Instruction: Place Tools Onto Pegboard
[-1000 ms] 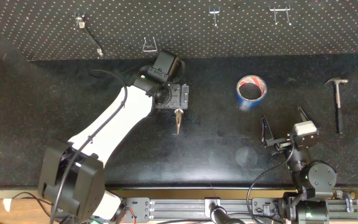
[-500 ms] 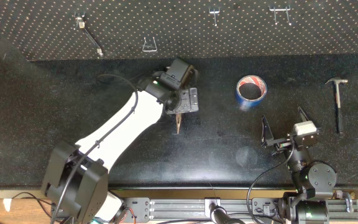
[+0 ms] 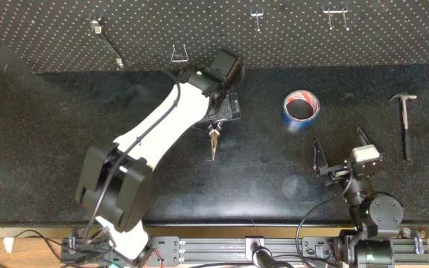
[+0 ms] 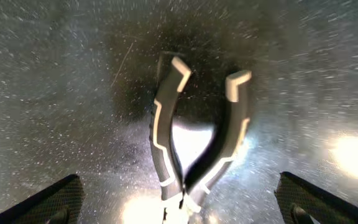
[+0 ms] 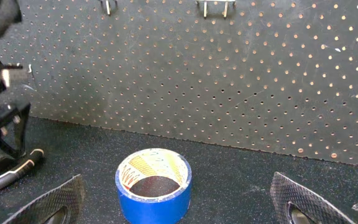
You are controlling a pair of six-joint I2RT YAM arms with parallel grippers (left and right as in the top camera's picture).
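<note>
Left wrist view: black, cream-trimmed pliers (image 4: 163, 134)

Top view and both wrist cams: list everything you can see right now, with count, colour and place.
black-handled pliers with pale trim: one, black and pale grey, flat on the mat left of centre, beneath the left gripper
blue roll of tape: one, blue, flat on the mat right of centre
steel-headed hammer: one, dark handle, at the mat's far right
perforated black pegboard: one, black, along the back
metal hooks: four, silver, spread across the pegboard
thin dark rod: one, black, slanting down from the leftmost hook
black table mat: one, black
left gripper: one, black, fingers open above the pliers
right gripper: one, black, fingers open, near its base, facing the tape
</note>
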